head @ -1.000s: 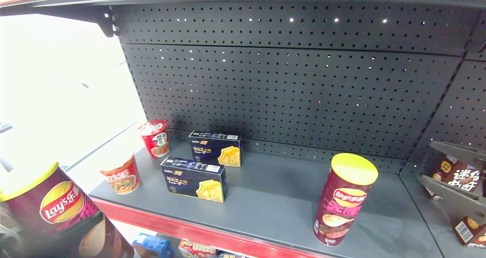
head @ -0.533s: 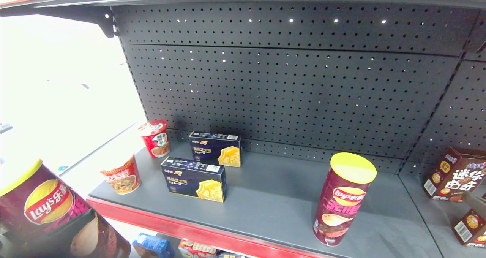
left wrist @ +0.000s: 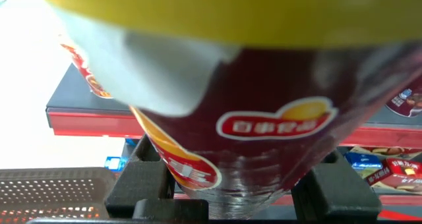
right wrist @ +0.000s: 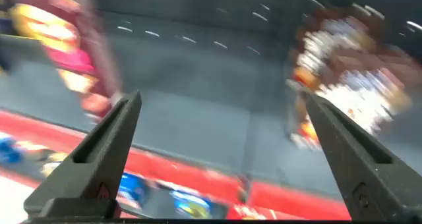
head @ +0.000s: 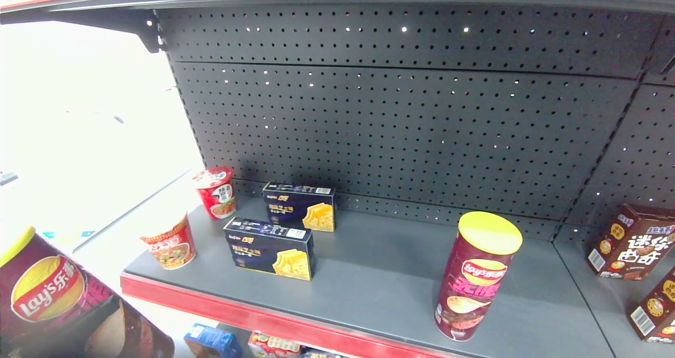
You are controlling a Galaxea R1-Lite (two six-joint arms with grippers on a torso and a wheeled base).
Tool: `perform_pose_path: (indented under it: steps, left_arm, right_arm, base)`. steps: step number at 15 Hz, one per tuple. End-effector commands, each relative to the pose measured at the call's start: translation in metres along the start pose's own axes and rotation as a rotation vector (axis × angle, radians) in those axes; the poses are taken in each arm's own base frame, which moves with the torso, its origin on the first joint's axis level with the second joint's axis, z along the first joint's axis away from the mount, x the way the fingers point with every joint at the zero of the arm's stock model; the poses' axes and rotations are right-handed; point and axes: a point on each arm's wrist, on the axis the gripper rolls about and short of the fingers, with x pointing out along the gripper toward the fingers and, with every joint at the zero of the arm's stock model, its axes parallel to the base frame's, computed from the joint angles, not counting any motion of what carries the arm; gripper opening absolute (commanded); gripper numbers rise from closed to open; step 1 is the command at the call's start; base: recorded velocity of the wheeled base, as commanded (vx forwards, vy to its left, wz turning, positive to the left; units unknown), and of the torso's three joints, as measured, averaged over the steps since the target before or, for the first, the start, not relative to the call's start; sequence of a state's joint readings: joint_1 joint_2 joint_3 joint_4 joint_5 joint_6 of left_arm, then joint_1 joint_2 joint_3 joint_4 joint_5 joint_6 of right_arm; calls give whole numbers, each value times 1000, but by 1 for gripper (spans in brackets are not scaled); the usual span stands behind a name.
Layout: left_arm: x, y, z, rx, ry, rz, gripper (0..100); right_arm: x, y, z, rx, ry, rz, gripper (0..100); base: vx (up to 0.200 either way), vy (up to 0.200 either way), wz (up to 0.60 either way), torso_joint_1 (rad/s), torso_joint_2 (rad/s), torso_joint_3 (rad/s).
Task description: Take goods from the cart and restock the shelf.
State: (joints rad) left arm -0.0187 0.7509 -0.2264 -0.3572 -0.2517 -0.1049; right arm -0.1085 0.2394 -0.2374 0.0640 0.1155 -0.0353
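A chip can (head: 47, 300) is seen tilted at the head view's lower left, off the shelf (head: 369, 273); in the left wrist view it is clamped by the left gripper (left wrist: 241, 192). In the right wrist view, the right gripper (right wrist: 227, 165) is held wide open, facing the shelf.

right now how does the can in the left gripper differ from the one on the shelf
The held can is tilted in the left gripper; the shelf can stands upright on the shelf. The held can is off its left front; the shelf can sits toward its right. Both are maroon with yellow lids.
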Motion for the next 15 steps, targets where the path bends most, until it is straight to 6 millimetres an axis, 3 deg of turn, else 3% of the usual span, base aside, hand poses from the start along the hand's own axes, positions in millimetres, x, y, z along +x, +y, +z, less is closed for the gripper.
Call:
perform_pose_path:
  steps: [1, 4, 6, 10, 15]
  left_arm:
    - [-5, -2, 2, 5, -24, -4, 0]
    - [-8, -2, 2, 10, -39, 3, 0]
    - [-15, -4, 1, 33, -73, 2, 0]
    - [-42, -11, 1, 48, -58, 12, 0]
    - [-58, -14, -4, 66, -76, 2, 0]
  right_arm:
    - [-19, 4, -24, -11, -89, -84, 100]
    - [-14, 2, -37, -4, -82, -163, 100]
    - [-5, 0, -56, -12, -45, -225, 100]
    - [-4, -1, -56, 69, -64, -234, 100]
    - [-4, -2, -57, 9, -55, -308, 100]
  base:
    - [0, 0, 0, 0, 0, 0]
    - [0, 0, 0, 0, 0, 0]
    - [0, 0, 0, 0, 0, 0]
    - [0, 0, 0, 0, 0, 0]
    - [0, 0, 0, 0, 0, 0]
